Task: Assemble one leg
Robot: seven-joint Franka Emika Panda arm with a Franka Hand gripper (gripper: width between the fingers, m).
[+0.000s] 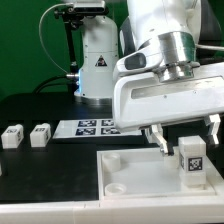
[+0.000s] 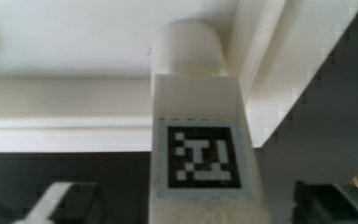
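The leg [image 1: 192, 160] is a small white block with a black-and-white tag facing the camera. It stands upright on the large white tray [image 1: 130, 172], near the exterior view's right edge. My gripper [image 1: 188, 142] hangs right over it, with one finger on each side of its top. In the wrist view the leg [image 2: 197, 120] fills the middle, its rounded end towards the tray's rim [image 2: 69, 100]. The gripper [image 2: 190, 205] is open. Dark gaps show between the leg and both fingers [image 2: 51, 203].
Two more small white tagged blocks [image 1: 12, 136] [image 1: 40, 134] lie on the black table at the exterior view's left. The marker board [image 1: 95, 127] lies behind the tray. The arm's white base [image 1: 97, 60] and cables stand at the back.
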